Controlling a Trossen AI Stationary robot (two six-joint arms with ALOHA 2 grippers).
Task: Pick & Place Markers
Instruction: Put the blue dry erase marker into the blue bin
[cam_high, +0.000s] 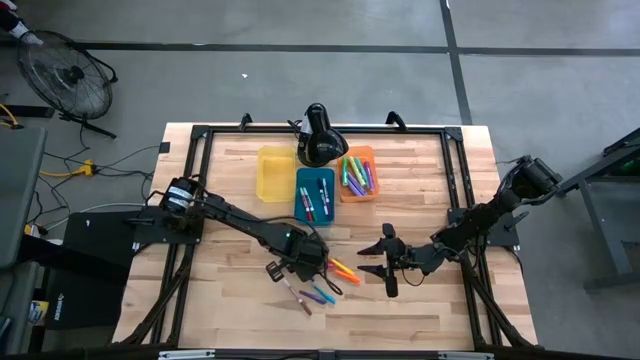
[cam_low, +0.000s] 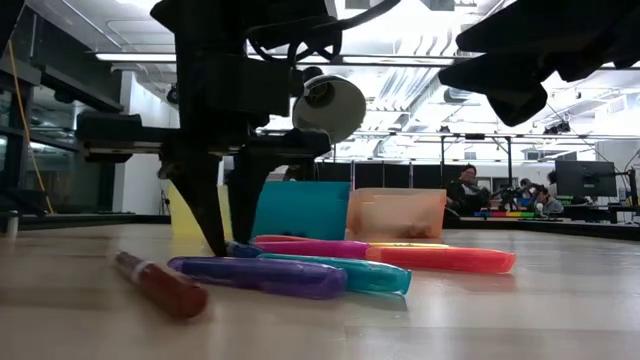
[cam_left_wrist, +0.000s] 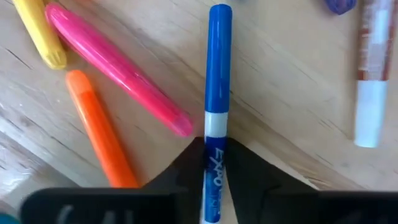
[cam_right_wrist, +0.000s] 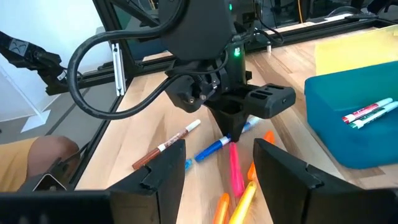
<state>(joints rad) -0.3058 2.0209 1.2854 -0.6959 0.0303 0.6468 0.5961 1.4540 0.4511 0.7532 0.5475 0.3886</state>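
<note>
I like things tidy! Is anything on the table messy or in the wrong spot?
Yes. Several loose markers lie scattered at odd angles on the bare table, not in the bins. The blue bin and orange bin hold some; the yellow bin looks empty. The left end effector is closing around a blue marker.

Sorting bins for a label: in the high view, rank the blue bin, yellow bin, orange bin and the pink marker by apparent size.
1. blue bin, slightly the largest
2. yellow bin and orange bin, too alike to rank
3. pink marker, far smaller
</note>
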